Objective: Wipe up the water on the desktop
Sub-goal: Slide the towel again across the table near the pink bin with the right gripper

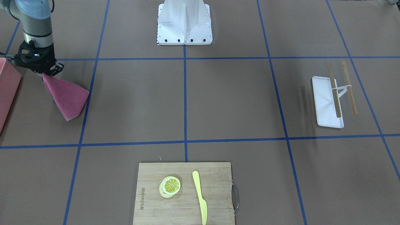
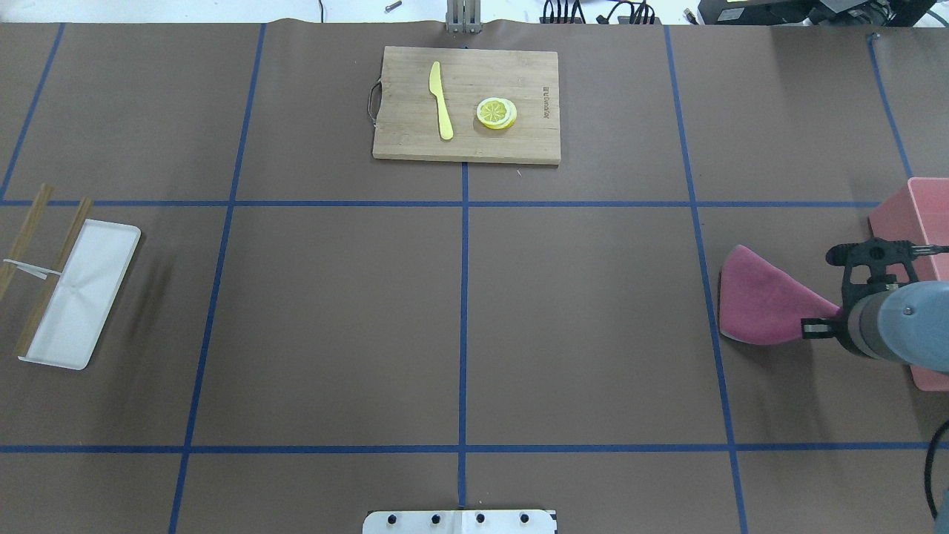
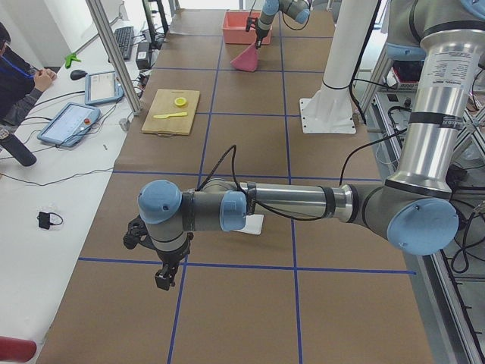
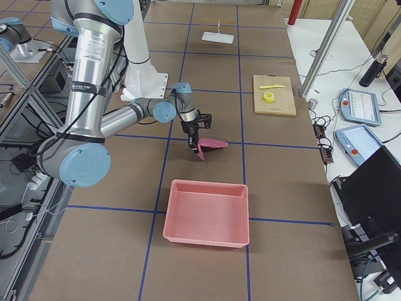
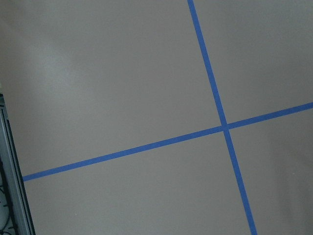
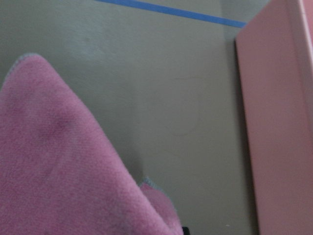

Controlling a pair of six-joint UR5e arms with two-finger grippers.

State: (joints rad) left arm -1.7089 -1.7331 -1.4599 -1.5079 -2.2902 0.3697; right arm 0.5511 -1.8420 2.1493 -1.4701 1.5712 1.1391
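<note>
The desktop (image 2: 578, 311) is a matte brown surface with a grid of blue tape lines; I see no water on it. My right gripper (image 2: 821, 323) is shut on one corner of a pink cloth (image 2: 764, 304), near the table's right end. The cloth hangs spread toward the desktop, and also shows in the front view (image 1: 67, 95) and the right wrist view (image 6: 63, 166). My left gripper (image 3: 163, 274) shows only in the left side view, high over the desktop; I cannot tell if it is open. The left wrist view shows bare desktop (image 5: 122, 88) and a metal frame at the left edge.
A pink bin (image 2: 908, 222) stands right beside the right gripper. A bamboo cutting board (image 2: 415, 141) with a lemon slice (image 2: 496, 113) and a yellow knife (image 2: 440, 100) lies at the far middle. A white tray (image 2: 81, 297) with chopsticks (image 2: 52, 274) lies at the left.
</note>
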